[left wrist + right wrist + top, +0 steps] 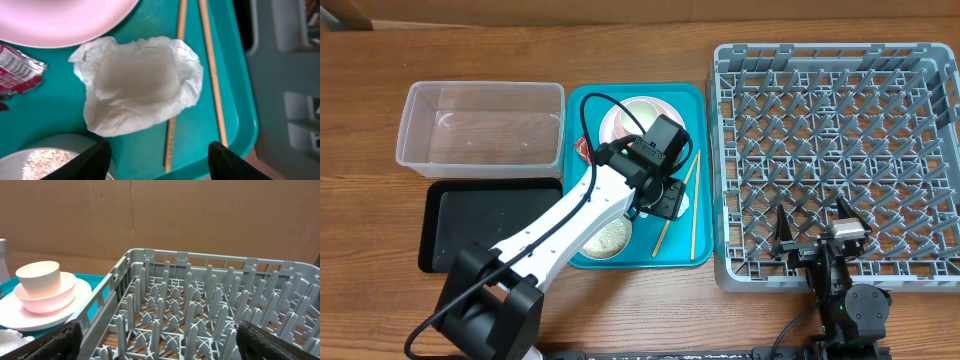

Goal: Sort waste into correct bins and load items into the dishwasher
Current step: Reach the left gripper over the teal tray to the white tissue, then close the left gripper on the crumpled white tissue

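My left gripper (160,157) is open and hangs just above the crumpled white napkin (140,85) on the teal tray (235,100). Two wooden chopsticks (212,75) lie beside the napkin, one partly under it. The red wrapper (17,70) lies at the left, and the pink plate (60,20) is above it. Loose rice (45,162) sits in a round whitish dish by my left finger. In the overhead view my left gripper (665,195) hides most of the napkin. My right gripper (165,337) is open and empty over the grey dish rack (215,305). A white cup (39,277) stands stacked on the plate (40,317).
A clear tub (480,125) stands at the back left, with a shallow black tray (450,225) in front of it. The teal tray (695,100) lies between them and the dish rack (840,165). My right gripper (815,235) sits over the rack's front edge.
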### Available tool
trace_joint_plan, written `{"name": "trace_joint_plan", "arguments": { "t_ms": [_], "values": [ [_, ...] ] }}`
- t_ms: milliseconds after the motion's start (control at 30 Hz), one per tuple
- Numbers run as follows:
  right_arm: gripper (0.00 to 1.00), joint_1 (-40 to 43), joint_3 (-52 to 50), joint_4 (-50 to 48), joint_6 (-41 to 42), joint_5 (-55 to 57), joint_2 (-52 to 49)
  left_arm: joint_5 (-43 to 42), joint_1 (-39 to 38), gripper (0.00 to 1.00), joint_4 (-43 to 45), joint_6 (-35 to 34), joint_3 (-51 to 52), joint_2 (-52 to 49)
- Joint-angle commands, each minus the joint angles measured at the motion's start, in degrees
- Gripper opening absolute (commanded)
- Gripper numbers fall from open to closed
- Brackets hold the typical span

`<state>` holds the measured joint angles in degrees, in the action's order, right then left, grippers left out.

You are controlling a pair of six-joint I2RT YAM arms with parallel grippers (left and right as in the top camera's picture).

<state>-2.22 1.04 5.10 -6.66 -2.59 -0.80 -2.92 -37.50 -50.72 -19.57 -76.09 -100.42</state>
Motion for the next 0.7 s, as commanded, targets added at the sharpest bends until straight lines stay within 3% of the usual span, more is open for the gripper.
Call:
{"name": "trace_joint_plan", "arguments": {
  "t_ms": [0, 367, 667],
  "values": [
    [1.00, 0.2, -0.6, -0.5, -0.2, -0.1, 0.6, 3.8, 0.0, 0.61, 0.6, 0.3, 0.2, -1.6],
    [1.00, 0.2, -0.6, -0.5, -0.2, -0.1, 0.6, 5.0, 0.0, 0.59, 4.7, 0.3, 0.2, -8.5],
    [1.00, 0.2, -0.6, -0.5, -0.2, -0.1, 0.6, 6.8, 0.0, 0.50, 4.7, 0.3, 0.3, -9.0]
  ]
}}
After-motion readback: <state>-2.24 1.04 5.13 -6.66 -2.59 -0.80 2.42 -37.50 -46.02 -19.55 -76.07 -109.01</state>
